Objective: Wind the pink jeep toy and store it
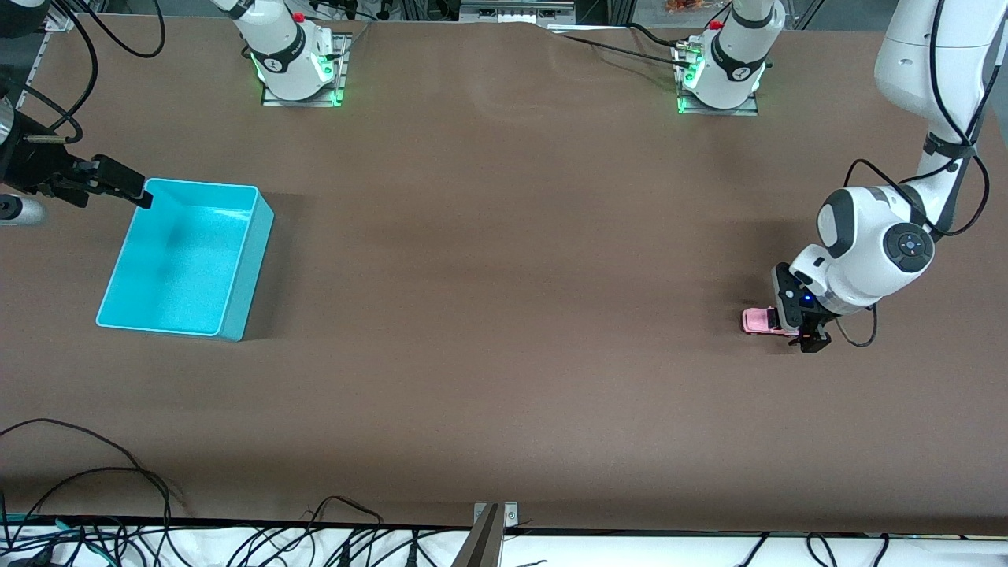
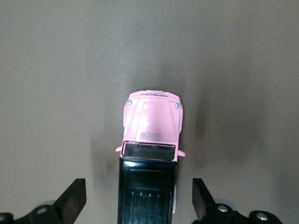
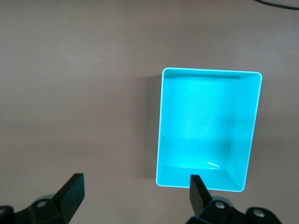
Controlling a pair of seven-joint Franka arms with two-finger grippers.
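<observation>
At the left arm's end of the surface [image 1: 504, 378], the pink jeep toy [image 2: 152, 149] is straddled by the left claw [image 2: 139, 200], spread wide and untouching. Light, rigid and smooth, it is best pinched across its flat black-roofed flanks. The right claw [image 1: 118, 183], spread wide, waits over the turquoise bin [image 1: 244, 268].
</observation>
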